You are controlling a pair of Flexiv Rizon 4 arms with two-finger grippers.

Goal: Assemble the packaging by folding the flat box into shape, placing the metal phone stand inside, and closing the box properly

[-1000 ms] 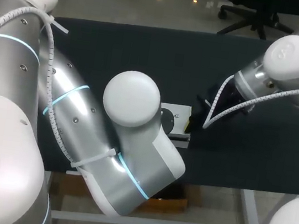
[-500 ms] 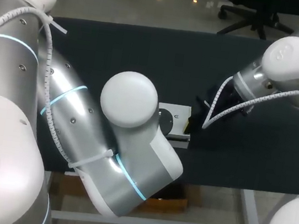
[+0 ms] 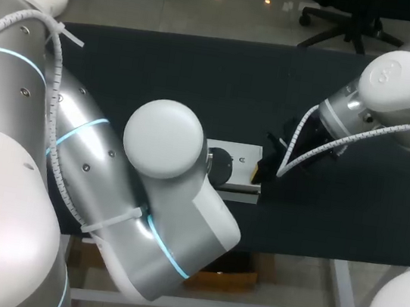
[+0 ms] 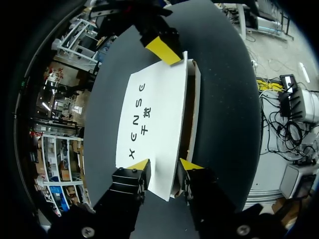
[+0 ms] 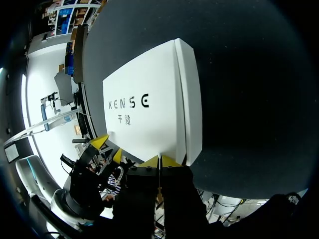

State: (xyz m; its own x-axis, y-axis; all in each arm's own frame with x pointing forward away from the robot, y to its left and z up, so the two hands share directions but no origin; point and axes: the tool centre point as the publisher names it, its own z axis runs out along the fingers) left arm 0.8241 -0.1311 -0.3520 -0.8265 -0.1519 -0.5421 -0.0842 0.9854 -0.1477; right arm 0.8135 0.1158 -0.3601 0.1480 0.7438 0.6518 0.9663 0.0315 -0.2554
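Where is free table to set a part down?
Bare black table along the far edge behind the white cardboard box, and near-right, between right arm and front edge. Crowded mid-table: left gripper and right gripper at the box's ends; left arm covers near-left.

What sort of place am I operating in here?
Probably a robot assembly bench, perhaps in a lab: a black-topped table, the left arm and right arm over it, and a white box lying between them.
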